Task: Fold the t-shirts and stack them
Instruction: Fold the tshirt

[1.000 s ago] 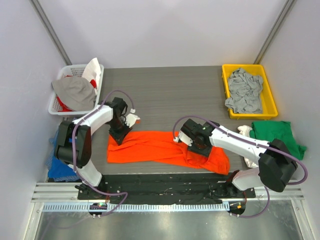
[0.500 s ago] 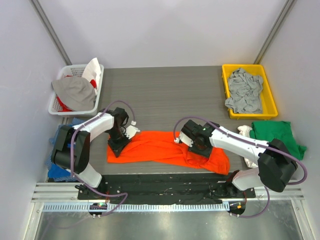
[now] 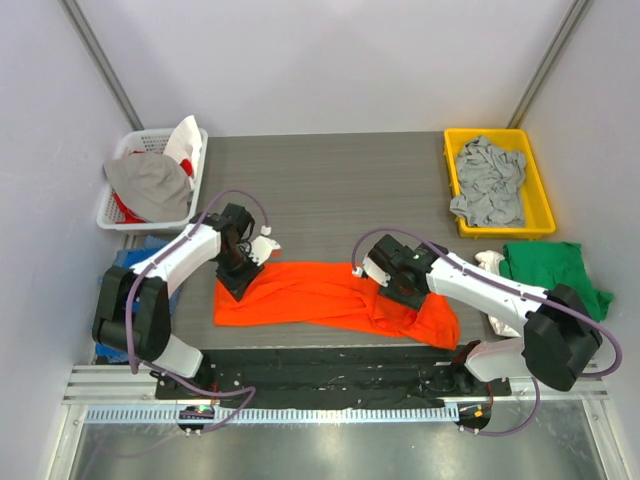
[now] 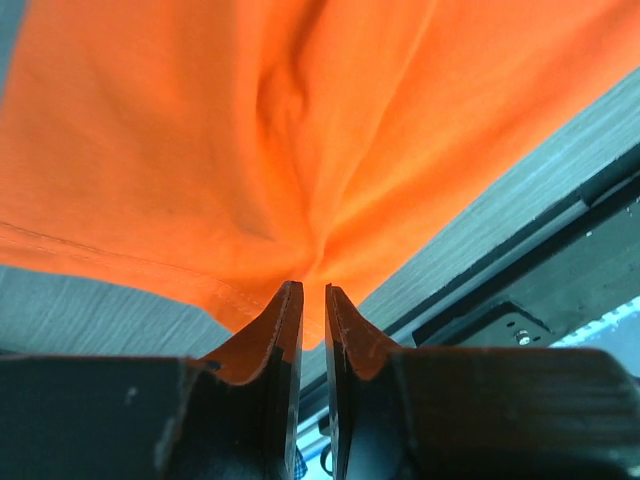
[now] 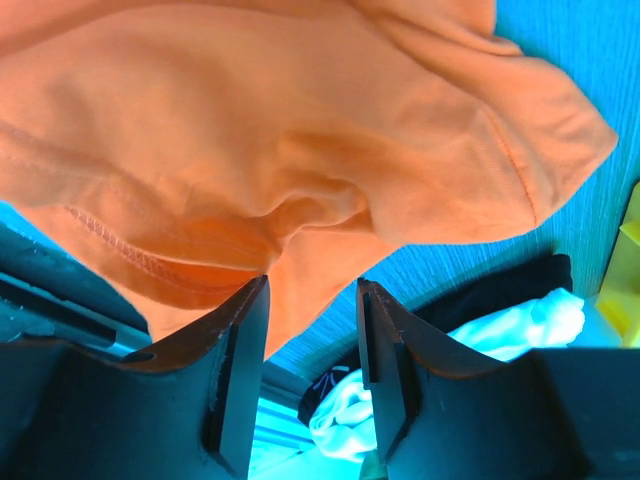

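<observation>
The bright orange t-shirt (image 3: 320, 295) lies crumpled in a long strip along the front of the dark table (image 3: 330, 180). My left gripper (image 3: 240, 277) is at its left end. In the left wrist view the gripper (image 4: 308, 288) is slightly open, and the orange cloth (image 4: 200, 150) bunches into its tips. My right gripper (image 3: 395, 290) is low over the shirt's right part. In the right wrist view the gripper (image 5: 312, 283) has its jaws apart, with the orange cloth (image 5: 250, 130) lying just beyond and between the tips. A green t-shirt (image 3: 555, 270) lies at the right edge.
A yellow bin (image 3: 455, 190) at the back right holds a light grey shirt (image 3: 488, 180). A white basket (image 3: 115, 210) at the back left holds grey and white clothes. White cloth (image 3: 492, 262) lies next to the green shirt. Blue cloth (image 3: 118, 335) lies off the table's left edge.
My left gripper dipped toward the front edge, then came back a little. The left elbow swung left. The right gripper has hardly moved.
</observation>
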Available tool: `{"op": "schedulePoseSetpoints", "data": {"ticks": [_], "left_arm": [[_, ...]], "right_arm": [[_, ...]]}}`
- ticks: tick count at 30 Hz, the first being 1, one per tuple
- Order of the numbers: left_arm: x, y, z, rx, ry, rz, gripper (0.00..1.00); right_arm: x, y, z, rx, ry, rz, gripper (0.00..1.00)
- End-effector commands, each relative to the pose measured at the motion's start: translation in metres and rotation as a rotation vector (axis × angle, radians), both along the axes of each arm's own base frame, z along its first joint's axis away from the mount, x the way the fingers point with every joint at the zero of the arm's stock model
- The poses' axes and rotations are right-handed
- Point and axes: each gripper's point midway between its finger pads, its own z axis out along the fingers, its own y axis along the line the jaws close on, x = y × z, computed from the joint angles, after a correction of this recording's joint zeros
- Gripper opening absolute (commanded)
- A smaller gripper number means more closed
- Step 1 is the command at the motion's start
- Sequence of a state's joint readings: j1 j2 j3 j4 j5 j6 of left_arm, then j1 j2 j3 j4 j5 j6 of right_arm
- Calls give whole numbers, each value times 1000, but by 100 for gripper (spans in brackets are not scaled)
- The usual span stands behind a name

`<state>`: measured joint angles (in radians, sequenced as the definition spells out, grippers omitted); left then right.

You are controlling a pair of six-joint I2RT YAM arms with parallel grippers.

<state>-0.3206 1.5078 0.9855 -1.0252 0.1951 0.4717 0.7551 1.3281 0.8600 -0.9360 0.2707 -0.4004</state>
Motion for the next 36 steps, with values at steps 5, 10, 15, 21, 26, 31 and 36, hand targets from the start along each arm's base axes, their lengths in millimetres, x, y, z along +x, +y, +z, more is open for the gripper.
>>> {"op": "schedulePoseSetpoints", "data": {"ticks": [5, 10, 15, 21, 26, 31, 36], "left_arm": [[22, -11, -12, -21, -23, 17, 18], [27, -8, -15, 0, -34, 15, 18], [30, -6, -19, 18, -34, 12, 17], [32, -4, -24, 33, -27, 17, 17], [34, -2, -26, 45, -24, 19, 17], [37, -3, -27, 50, -20, 14, 17], [39, -2, -28, 55, -20, 10, 17]], "right_arm": [[8, 3, 4, 56, -51, -42, 49], [-2, 5, 5, 77, -6, -27, 49], [-7, 7, 14, 111, 3, -5, 48], [-18, 10, 14, 136, 58, 13, 48], [-18, 12, 11, 133, 73, 28, 48], [-16, 11, 2, 108, 82, 42, 48], [-17, 10, -2, 95, 101, 49, 47]]}}
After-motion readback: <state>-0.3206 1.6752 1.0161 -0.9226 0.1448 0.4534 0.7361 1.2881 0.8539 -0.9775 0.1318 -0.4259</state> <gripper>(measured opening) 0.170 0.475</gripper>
